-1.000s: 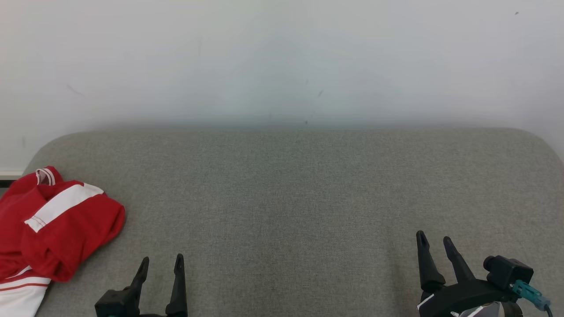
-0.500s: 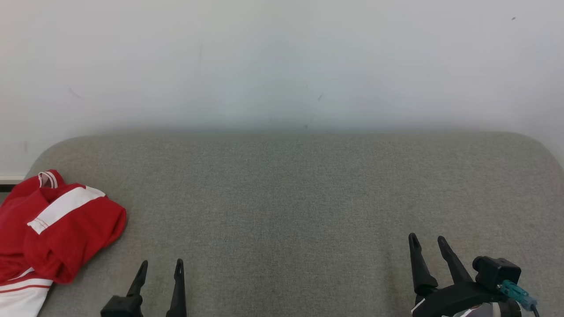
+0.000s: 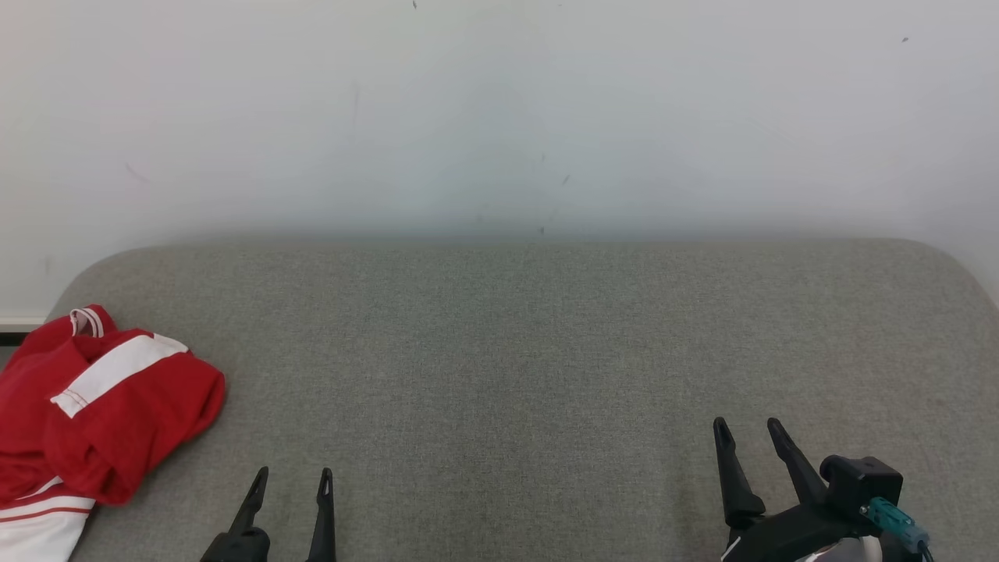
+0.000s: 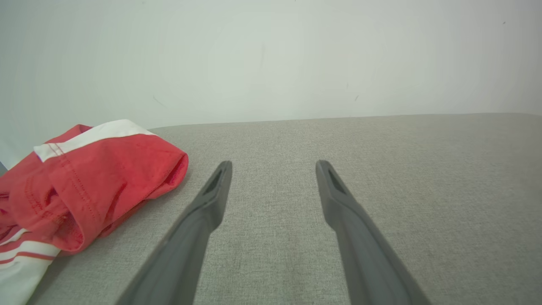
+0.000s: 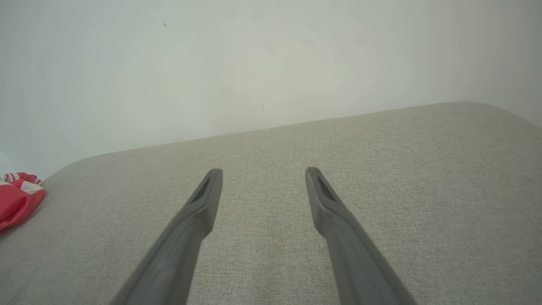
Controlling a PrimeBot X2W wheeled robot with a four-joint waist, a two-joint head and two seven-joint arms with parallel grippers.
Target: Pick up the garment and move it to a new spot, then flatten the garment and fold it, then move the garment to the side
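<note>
garment (image 3: 101,406) — bunched at the cushion's (image 3: 546,351) left edge, untouched | left gripper (image 3: 293,484) wide, empty, nearest the cloth — likely picker | right gripper (image 3: 749,437) wide, empty, well apart

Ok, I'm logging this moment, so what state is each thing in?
garment: bunched up, lying free at the left edge of the grey pad.
left gripper: open, empty, apart from the garment.
right gripper: open, empty, over the grey pad.
</note>
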